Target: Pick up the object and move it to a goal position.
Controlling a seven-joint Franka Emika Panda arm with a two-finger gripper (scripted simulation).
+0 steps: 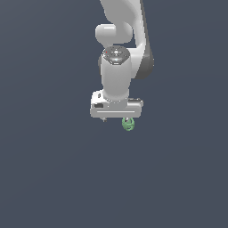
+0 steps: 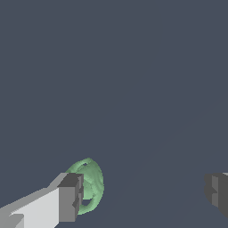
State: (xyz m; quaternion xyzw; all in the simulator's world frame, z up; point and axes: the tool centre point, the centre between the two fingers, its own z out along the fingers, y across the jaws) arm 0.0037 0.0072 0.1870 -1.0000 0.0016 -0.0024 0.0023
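The object (image 1: 128, 124) is a tiny bright green knobbly lump with darker hollows, sitting just under the white hand toward the exterior view's right. In the wrist view the object (image 2: 92, 181) lies close against one dark finger pad (image 2: 70, 198), which hides part of it. The other finger pad (image 2: 217, 191) stands far off across a wide gap. My gripper (image 2: 143, 196) is open with nothing gripped; the object sits at one side of the gap, not in its middle. From outside, the gripper (image 1: 116, 119) points straight down and its fingers are mostly hidden under the hand.
The white arm (image 1: 116, 71) rises above the hand to the frame's top edge. A plain dark grey-blue floor (image 1: 53, 178) fills everything else in both views.
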